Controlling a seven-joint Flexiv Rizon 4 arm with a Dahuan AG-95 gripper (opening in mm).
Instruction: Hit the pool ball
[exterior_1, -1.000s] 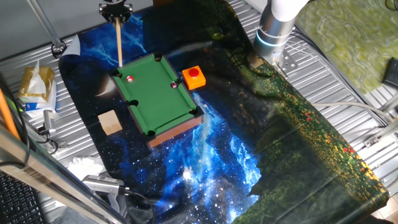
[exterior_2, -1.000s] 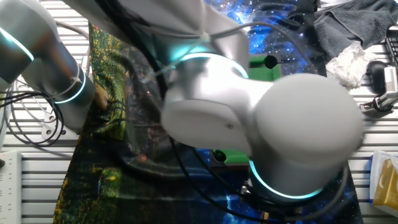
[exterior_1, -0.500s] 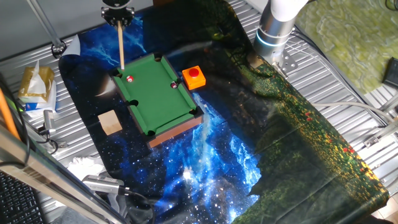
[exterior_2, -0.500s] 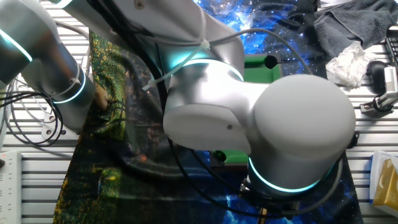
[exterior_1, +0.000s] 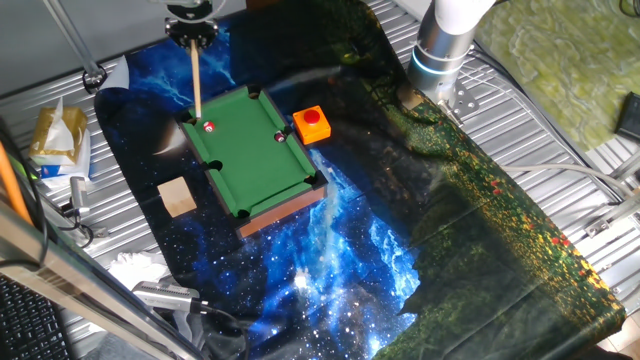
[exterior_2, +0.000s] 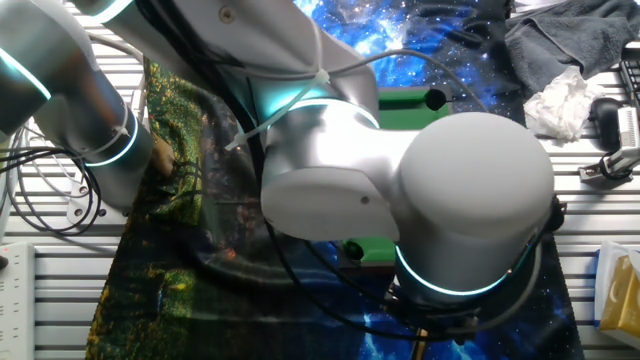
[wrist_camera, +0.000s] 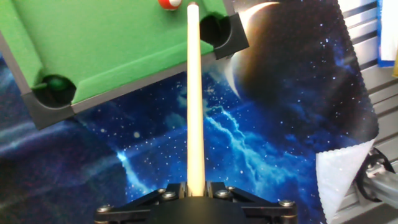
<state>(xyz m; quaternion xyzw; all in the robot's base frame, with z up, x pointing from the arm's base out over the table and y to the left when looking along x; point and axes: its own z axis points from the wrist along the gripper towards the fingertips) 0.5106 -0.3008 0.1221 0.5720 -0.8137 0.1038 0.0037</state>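
**A:** Where's the claw, and what's it doing?

**B:** The gripper (exterior_1: 190, 30) is at the far left of one fixed view, above the far end of the mini pool table (exterior_1: 255, 150). Its jaws are pinched on a pale wooden cue stick (exterior_1: 195, 78). The hand view shows the cue (wrist_camera: 194, 99) clamped between the two black finger blocks at the gripper (wrist_camera: 195, 194) and running straight away from the camera.

**A:** And the ball?

**B:** The pool ball (exterior_1: 209, 127) is bright red with a white spot. It sits on the green felt in the table's far-left corner, just beside the corner pocket. In the hand view the pool ball (wrist_camera: 169, 3) is cut off by the top edge, just left of the cue tip. The tip looks right next to it; I can't tell whether they touch.

**A:** So how does the cue line up?

**B:** It slopes down from the gripper, with the tip over the rail near the corner pocket (wrist_camera: 222, 32). The ball lies beyond the tip, slightly to its right in that fixed view.

**A:** Anything else on the table?

**B:** A darker ball (exterior_1: 279, 136) sits by the right rail, well apart from the red one. A red button on an orange base (exterior_1: 312, 123) stands just right of the table, off the felt. A wooden block (exterior_1: 177, 195) lies on the cloth near the left side.

**A:** What about the other fixed view?

**B:** The arm body (exterior_2: 400, 200) fills most of it. Only slivers of green table show, and the ball isn't visible, but part of the gripper shows near the bottom edge.
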